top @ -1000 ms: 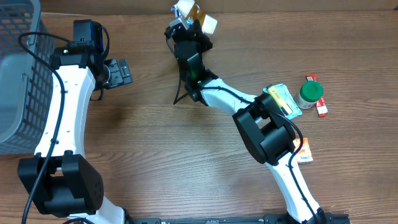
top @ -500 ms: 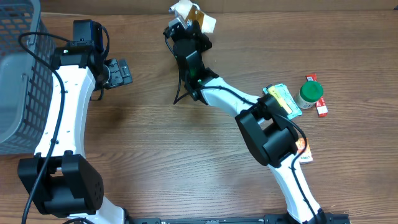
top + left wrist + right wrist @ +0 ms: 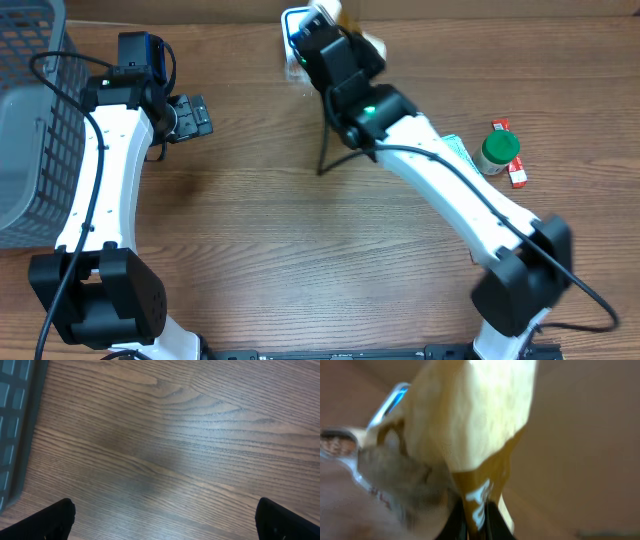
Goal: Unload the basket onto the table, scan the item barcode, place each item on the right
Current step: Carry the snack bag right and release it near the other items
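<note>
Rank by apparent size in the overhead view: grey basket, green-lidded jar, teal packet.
1. Grey basket, by far, even cropped by the frame.
2-3. Green-lidded jar and teal packet: unranked; the right arm hides part of the packet, and its visible part looks about jar-sized.

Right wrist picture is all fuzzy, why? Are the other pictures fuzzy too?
Right wrist view: the yellow and brown crinkly packet sits very close to the lens, pinched in the right gripper, so it is probably out of focus, and the right arm is moving fast, which blurs the picture too; left wrist view: sharp, with a pale patch of glare on the brown wooden table; overhead view: mostly sharp and evenly lit.
</note>
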### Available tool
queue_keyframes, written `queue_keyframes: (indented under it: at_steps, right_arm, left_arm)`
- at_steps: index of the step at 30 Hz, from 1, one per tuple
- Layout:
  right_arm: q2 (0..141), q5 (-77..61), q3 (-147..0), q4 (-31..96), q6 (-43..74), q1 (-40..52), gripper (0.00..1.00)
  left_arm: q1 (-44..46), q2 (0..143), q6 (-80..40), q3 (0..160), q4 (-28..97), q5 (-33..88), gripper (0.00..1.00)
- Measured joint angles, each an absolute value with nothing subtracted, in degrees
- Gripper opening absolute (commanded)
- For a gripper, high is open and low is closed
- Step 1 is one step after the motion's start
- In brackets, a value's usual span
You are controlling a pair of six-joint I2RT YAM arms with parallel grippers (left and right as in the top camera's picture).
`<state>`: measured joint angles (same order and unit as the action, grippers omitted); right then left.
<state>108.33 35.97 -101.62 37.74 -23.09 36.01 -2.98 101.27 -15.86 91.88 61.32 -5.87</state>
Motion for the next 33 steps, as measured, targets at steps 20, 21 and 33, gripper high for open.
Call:
queue_keyframes:
  at_steps: [20,21,33]
  right_arm:
    - [105.93,9.26,-97.8,80.29,-7.53,16.64,1.0]
    - [105.93,7.35,-97.8,79.75,-7.46,16.03,1.0]
    - [105.93,-13.3,-97.8,76.75,-7.11,15.16,1.0]
  left_arm:
    - [-2.98,101.25,-15.86,91.88,61.32,-5.85,1.0]
    - [-2.98,101.25,-15.86,91.88,61.32,-5.85,1.0]
    - [-2.98,101.25,-15.86,91.88,61.3,-5.85,1.0]
